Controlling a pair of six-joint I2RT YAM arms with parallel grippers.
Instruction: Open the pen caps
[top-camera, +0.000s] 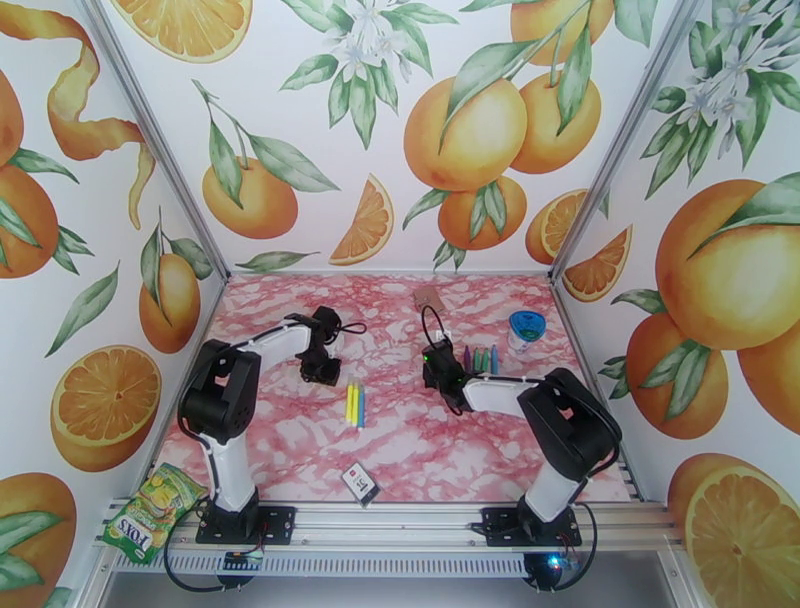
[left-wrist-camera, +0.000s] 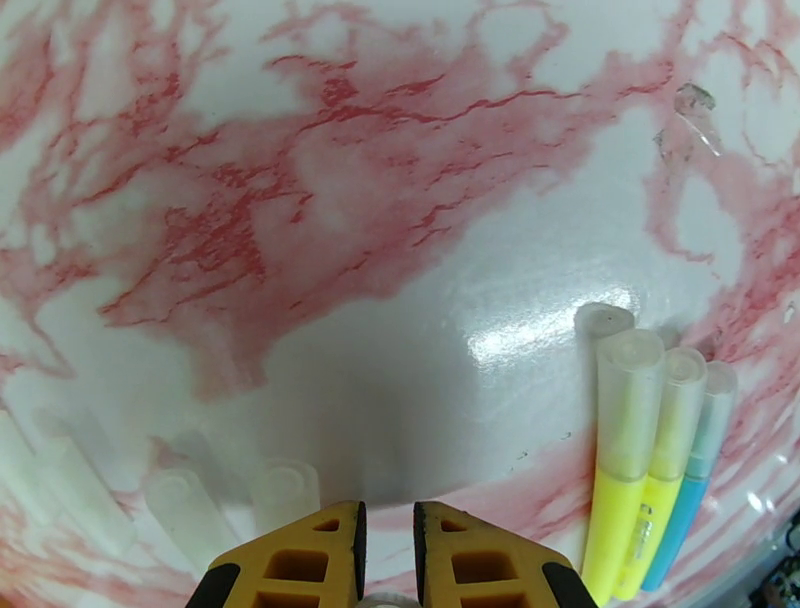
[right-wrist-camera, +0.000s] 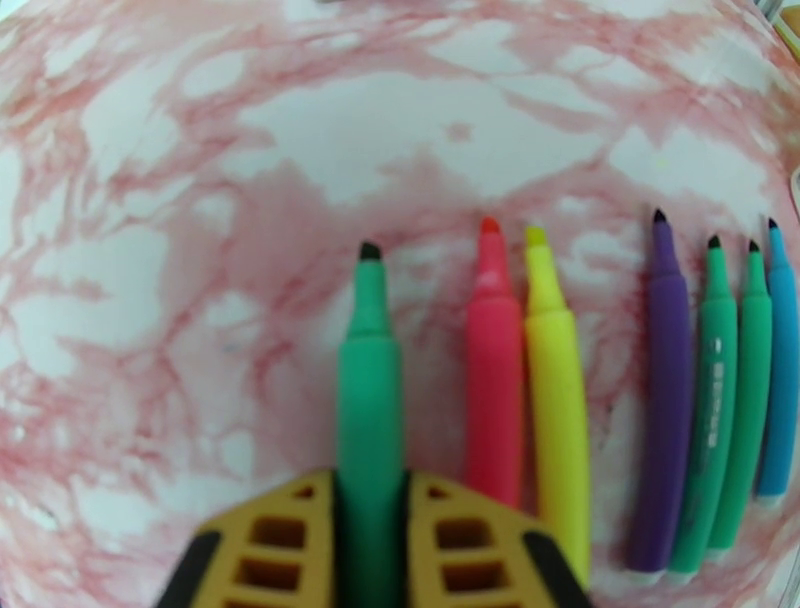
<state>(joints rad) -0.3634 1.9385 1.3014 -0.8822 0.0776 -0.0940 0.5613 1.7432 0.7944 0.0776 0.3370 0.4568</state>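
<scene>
Status: right end effector (right-wrist-camera: 370, 478) pinches a green pen (right-wrist-camera: 370, 380) by the barrel, nib bare and pointing away from the wrist. We judge the grip is on the barrel so that the nib end was left free for the other arm to pull the cap off.

Just beside it lie a pink pen (right-wrist-camera: 493, 360) and a yellow pen (right-wrist-camera: 555, 380). Nearer the right edge is a row (right-wrist-camera: 715, 400) of purple, two green and blue. All are bare-nibbed and parallel. We think they are laid sorted so finished pens sit apart from pending ones.

Left end effector (left-wrist-camera: 388, 510) hangs low over the surface (left-wrist-camera: 400, 250), left of centre, fingers slightly apart. Whether a cap sits between them we cannot tell. Loose caps (left-wrist-camera: 285, 490), clear, lie scattered just under it. That looks like the drop spot, well apart from the pens.

Caps (left-wrist-camera: 630, 400) not yet off: on three pens (top-camera: 355, 403), two yellow and one blue. These lie side by side, touching, mid-surface toward the near edge, between the two arms and so within reach of both.

Judgement: seven open, three to go. The green pen likely wants setting down first.
</scene>
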